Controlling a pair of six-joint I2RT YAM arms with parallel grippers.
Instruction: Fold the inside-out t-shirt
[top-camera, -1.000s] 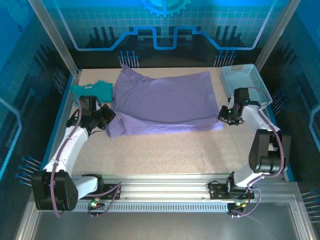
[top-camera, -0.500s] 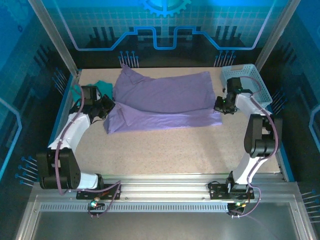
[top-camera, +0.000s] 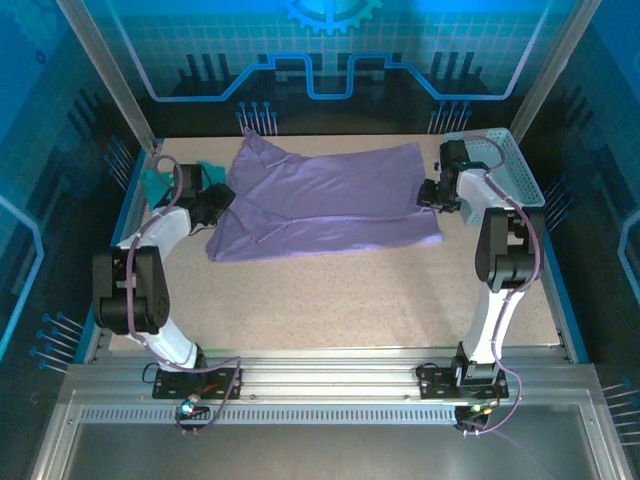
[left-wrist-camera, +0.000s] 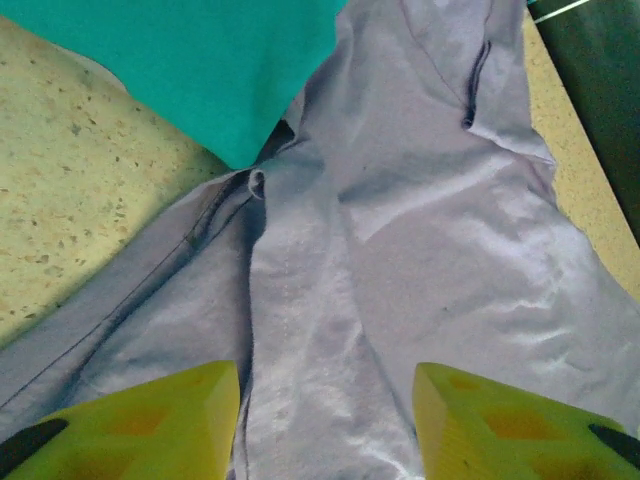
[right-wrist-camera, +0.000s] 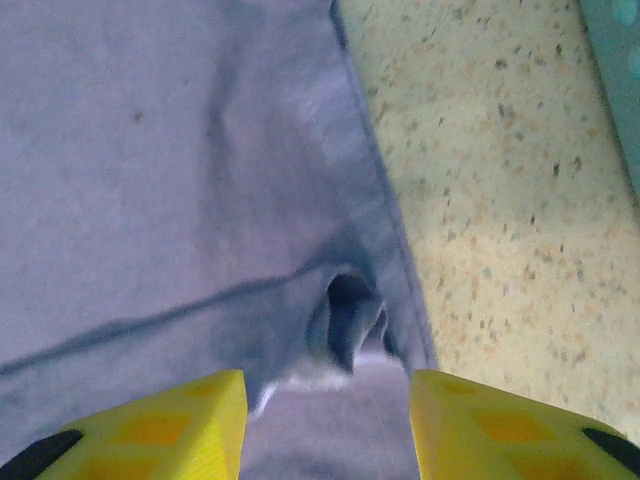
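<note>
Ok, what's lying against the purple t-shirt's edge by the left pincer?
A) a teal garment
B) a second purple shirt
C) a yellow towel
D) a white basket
A: in the left wrist view a teal garment meets the purple t-shirt just ahead of the left pincer. The basket sits over at the far right corner.

Matt, softly creased cloth makes the inside-out t-shirt (top-camera: 330, 195); the speckled table (top-camera: 350, 300) looks rough, perhaps laminate.

Spread left gripper (left-wrist-camera: 325, 425) over lavender t-shirt (left-wrist-camera: 430, 240)
</note>
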